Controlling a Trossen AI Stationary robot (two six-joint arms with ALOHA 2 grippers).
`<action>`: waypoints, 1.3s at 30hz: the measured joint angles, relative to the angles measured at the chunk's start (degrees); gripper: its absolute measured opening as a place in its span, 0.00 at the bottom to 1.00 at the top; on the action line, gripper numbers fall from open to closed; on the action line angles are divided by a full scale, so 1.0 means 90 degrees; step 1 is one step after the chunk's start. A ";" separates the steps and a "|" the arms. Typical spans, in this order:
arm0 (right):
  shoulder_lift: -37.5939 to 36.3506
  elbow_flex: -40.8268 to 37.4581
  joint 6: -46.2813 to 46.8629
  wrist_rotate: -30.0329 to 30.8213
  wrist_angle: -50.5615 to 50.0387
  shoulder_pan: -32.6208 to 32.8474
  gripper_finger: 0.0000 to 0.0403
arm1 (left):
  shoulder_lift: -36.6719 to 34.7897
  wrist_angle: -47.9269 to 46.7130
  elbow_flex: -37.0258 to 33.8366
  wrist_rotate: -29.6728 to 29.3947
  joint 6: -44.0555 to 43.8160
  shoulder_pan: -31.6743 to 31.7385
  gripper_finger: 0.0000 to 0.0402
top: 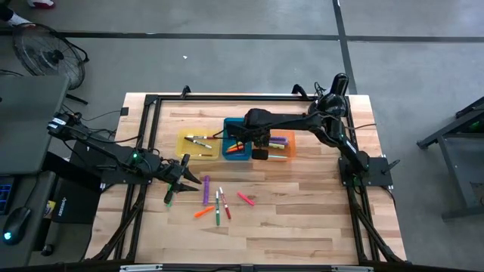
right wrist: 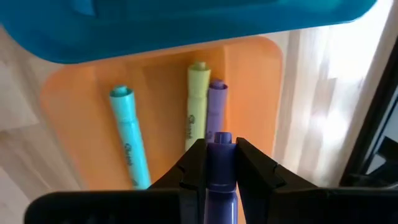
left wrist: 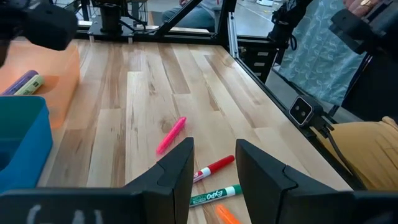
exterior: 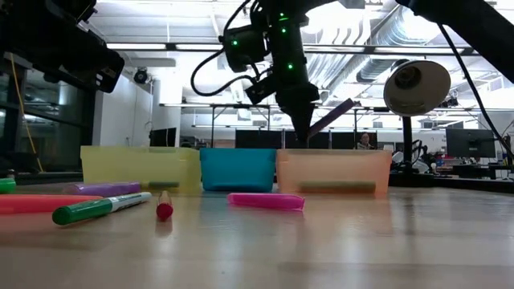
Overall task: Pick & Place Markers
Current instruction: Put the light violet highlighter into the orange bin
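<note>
My right gripper [right wrist: 221, 163] hangs over the orange tray [top: 286, 153], shut on a purple marker [exterior: 333, 115]. In that tray lie a teal, a yellow-green and a purple marker [right wrist: 216, 109]. The blue tray [top: 237, 130] and the yellow tray [top: 198, 153] hold more markers. Loose on the wood lie a purple [top: 206, 189], a green [top: 217, 208], a red [top: 224, 204], a pink [top: 245, 199] and an orange marker [top: 203, 212]. My left gripper [left wrist: 214, 171] stands open above the table, left of these, with nothing between its fingers. My right gripper pinches the purple marker between its two fingers, near the marker's lower end [right wrist: 222, 142], which pokes out just past the fingertips. The fingers come steeply from above. The marker is lifted clear above the orange tray, and its long part [exterior: 341, 108] slants upward.
The three trays stand side by side at the middle of the table's far half. A black frame [top: 151, 106] runs around the table top. Bare wood [top: 302, 219] lies at the near right. A green marker [top: 168, 198] lies by my left gripper.
</note>
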 joint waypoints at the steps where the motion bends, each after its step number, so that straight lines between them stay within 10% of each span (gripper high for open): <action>1: 0.0000 0.0000 -0.0040 0.0001 0.0000 -0.0016 0.13 | 0.0000 0.0002 0.0000 0.0017 -0.0001 0.0000 0.29; 17: 0.0000 -0.0002 -0.0474 -0.1489 0.0422 -0.0245 0.13 | 0.0000 0.0024 0.0000 0.0044 -0.0144 0.0002 0.29; 39: 0.0002 -0.0002 -0.0588 -0.1466 0.0355 -0.0284 0.20 | 0.0002 0.0026 0.0000 0.0034 -0.0169 0.0000 0.29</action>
